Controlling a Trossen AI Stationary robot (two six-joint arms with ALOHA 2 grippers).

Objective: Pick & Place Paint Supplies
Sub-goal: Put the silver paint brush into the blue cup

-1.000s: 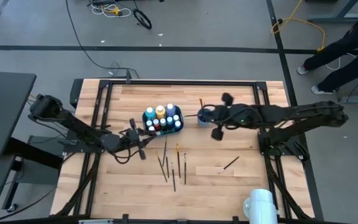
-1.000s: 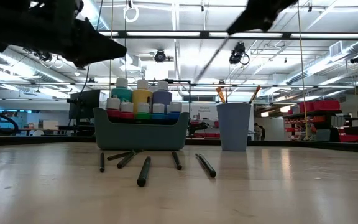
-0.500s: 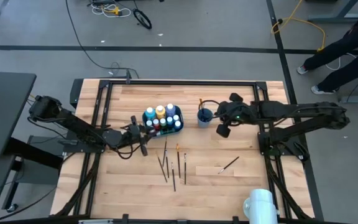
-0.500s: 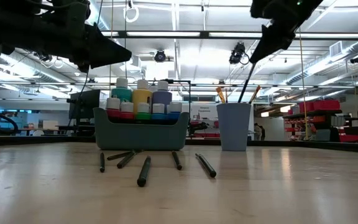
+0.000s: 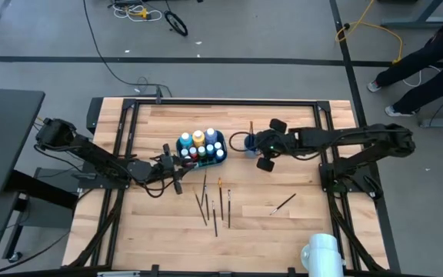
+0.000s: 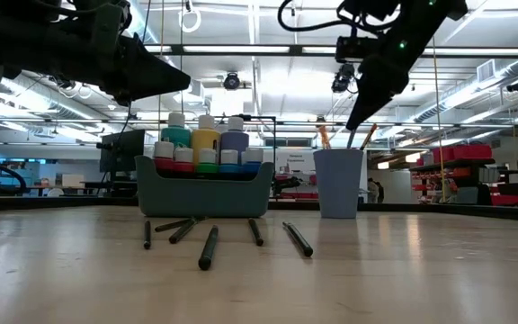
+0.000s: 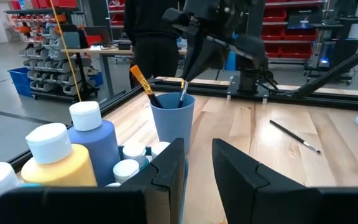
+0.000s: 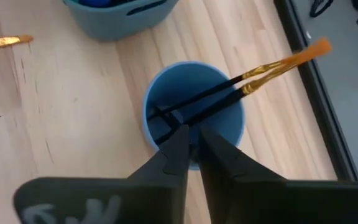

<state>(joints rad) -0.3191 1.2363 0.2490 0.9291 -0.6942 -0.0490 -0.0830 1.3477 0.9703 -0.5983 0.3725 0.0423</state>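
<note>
A teal bin [image 5: 184, 155] at the table's middle holds several white-capped paint bottles [image 5: 198, 138]. To its right stands the blue cup [image 6: 338, 184] with paintbrushes [image 8: 272, 65] leaning in it, bristles up. My right gripper [image 8: 192, 134] slants down over the cup's mouth with its fingers a little apart. Just under its fingertips, one brush [image 7: 182, 93] stands in the cup. My left gripper [image 7: 197, 171] is level beside the bin's left end, open, with nothing between its fingers. Several loose brushes [image 5: 210, 204] lie on the table nearer the front. My right gripper comes at the cup from above, slanting down from the table's right. Its fingertips [image 7: 190, 67] stand at the upper end of the brush in the cup. Whether they touch it I cannot tell.
One more brush [image 5: 283, 204] lies alone toward the near right. A white cylinder [image 5: 321, 252] stands at the near right edge. A dark frame [image 5: 229, 102] runs along the table's far side. A person [image 5: 425, 54] stands beyond the far right corner.
My right gripper has come down and toward the left onto the cup, tipping to point more steeply down. The brush that it held slanting high above the cup now stands in the cup.
</note>
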